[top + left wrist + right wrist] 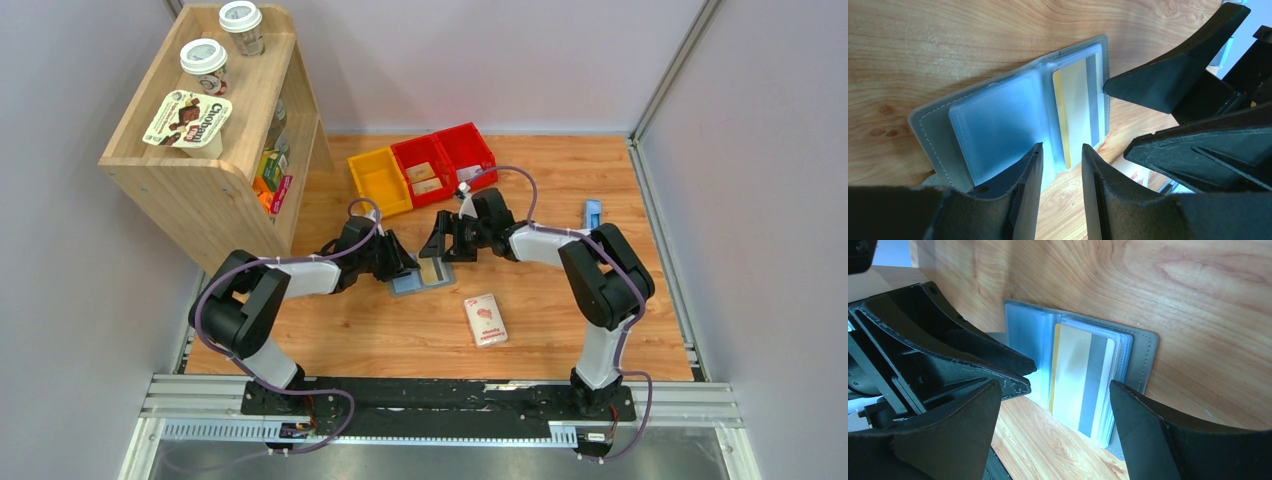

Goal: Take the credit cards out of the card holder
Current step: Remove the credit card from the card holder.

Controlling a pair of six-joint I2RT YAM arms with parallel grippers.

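Observation:
The grey card holder (408,285) lies open and flat on the wooden table between both grippers. Its pale blue pockets (998,120) face up. One of the credit cards (1079,105), whitish with a gold edge and a grey stripe, sits in the right-hand pocket (1080,375); more card edges stack behind it. My left gripper (1062,150) hovers just over the holder's back edge by the fold, open with a narrow gap and nothing in it. My right gripper (1053,390) stands open wide on the card side of the holder (1143,355), empty.
A white-and-pink packet (485,320) lies near the front of the table. A small blue object (592,212) is at the right. Yellow (380,180) and red bins (445,160) stand at the back. A wooden shelf (210,130) with cups is at the left.

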